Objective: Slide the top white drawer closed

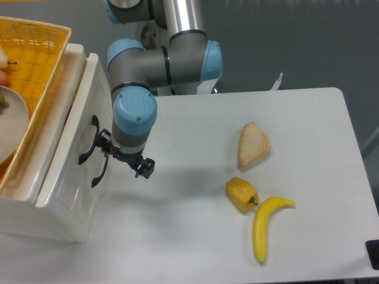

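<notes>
Nearest the camera, a yellow banana (265, 226) lies on the white desk (195, 248), with a yellow bell pepper (241, 194) just beside its upper end and a wedge of bread (253, 145) a little farther back. At the left edge stands the white cabinet, and the top white drawer (76, 112) sits at its upper front, its curved black handle (89, 142) facing the arm. A wicker basket (32, 56) rests on top, holding a plate (12, 121). Hanging just beside the drawer front, the pincer (131, 161) points downward; it is open.
</notes>
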Motion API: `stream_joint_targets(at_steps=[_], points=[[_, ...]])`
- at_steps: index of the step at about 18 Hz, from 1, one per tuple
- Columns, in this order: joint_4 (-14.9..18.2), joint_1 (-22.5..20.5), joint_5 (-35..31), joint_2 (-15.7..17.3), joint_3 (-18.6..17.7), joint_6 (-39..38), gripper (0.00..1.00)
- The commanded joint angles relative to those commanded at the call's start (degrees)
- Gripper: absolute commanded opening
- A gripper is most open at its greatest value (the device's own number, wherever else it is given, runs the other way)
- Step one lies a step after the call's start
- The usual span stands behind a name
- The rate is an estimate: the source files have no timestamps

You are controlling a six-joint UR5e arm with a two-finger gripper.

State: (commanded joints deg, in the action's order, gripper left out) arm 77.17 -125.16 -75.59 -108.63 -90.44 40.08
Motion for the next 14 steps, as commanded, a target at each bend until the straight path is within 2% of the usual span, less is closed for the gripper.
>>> stream_joint_targets(at_steps=[9, 14], points=[[0.00, -0.61, -0.18, 0.09, -0.09, 0.44, 1.00], [-0.17, -3.60, -0.44, 1.23, 0.70, 0.70, 1.00]])
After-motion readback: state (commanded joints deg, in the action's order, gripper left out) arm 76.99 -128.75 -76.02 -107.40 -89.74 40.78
